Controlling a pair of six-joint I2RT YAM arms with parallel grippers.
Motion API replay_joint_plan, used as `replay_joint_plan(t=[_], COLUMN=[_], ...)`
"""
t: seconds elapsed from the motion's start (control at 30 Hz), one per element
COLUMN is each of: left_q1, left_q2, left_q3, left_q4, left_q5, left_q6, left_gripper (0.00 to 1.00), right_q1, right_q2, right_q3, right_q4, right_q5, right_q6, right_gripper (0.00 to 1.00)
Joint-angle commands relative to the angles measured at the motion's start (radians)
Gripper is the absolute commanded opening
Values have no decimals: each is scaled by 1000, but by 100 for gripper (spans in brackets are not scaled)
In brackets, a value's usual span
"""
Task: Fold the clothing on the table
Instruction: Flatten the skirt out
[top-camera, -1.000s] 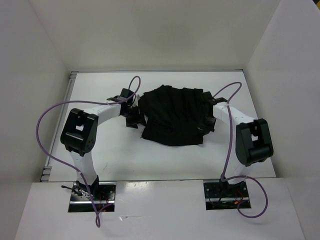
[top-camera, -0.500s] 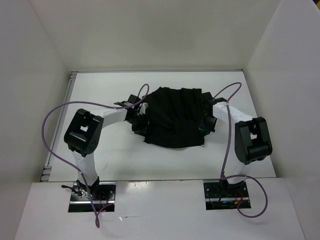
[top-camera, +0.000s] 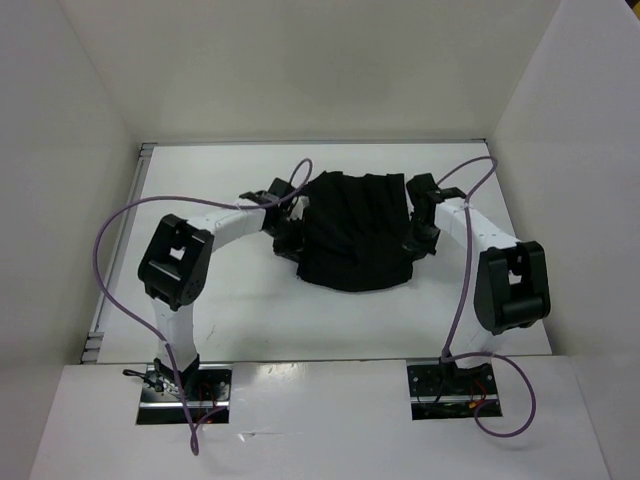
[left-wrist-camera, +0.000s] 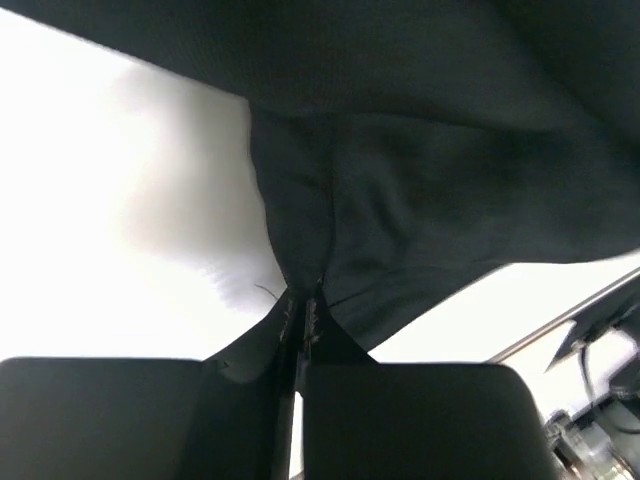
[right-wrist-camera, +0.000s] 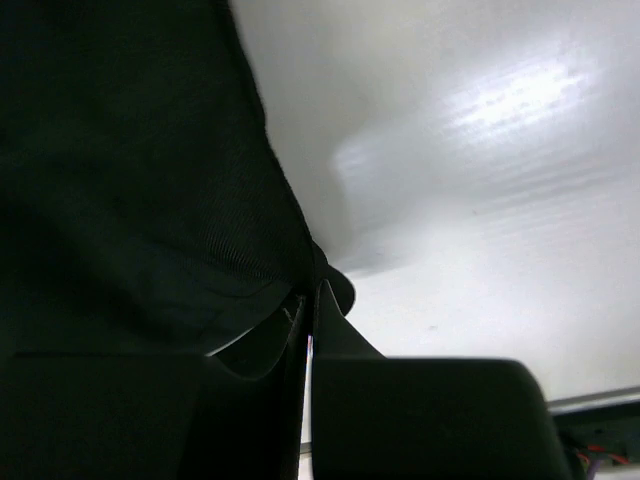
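Observation:
The black pleated clothing (top-camera: 355, 230) lies bunched in the middle of the white table (top-camera: 230, 310), its sides drawn inward. My left gripper (top-camera: 291, 240) is at its left edge, shut on a pinch of the clothing (left-wrist-camera: 400, 200); in the left wrist view the fabric gathers into the closed tips of the left gripper (left-wrist-camera: 305, 300). My right gripper (top-camera: 413, 243) is at the garment's right edge, shut on the clothing (right-wrist-camera: 140, 200); in the right wrist view the hem runs into the closed tips of the right gripper (right-wrist-camera: 310, 292).
White walls enclose the table on three sides. A thin metal rim (top-camera: 140, 200) runs along the table's left edge. Purple cables (top-camera: 110, 240) loop from both arms. The arm bases (top-camera: 180, 385) sit at the near edge.
My left gripper moved right to the garment's left edge and shut on it. The right gripper shifted slightly back and outward. The garment has bunched narrower.

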Motion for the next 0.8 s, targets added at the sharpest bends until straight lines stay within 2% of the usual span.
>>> replay_joint_plan(t=[0.0, 0.07, 0.1, 0.2, 0.23, 0.33, 0.47, 0.77], left_q1=[45, 77, 88, 142, 171, 237, 301, 321], left_q2=[-38, -38, -24, 19, 28, 28, -21, -202], left_q3=[231, 354, 482, 682, 800, 929, 956, 597], left_q4=[-59, -90, -117, -173, -183, -184, -162, -43], left_q5=[-74, -113, -113, -104, -78, -33, 25, 62], left_q6=[48, 77, 77, 100, 100, 89, 69, 31], left_gripper=[0, 0, 0, 0, 0, 2, 4, 6], right_q1=[-5, -5, -14, -14, -14, -14, -24, -24], right_q2=[-87, -100, -100, -100, -100, -114, -186, -268], right_q3=[152, 285, 333, 511, 580, 648, 648, 501], right_q4=[2, 2, 2, 11, 11, 60, 123, 149], right_q5=[-25, -34, -22, 1, 1, 51, 61, 21], right_q6=[-21, -39, -39, -62, -71, -80, -99, -108], right_gripper=[0, 0, 0, 0, 0, 0, 0, 0])
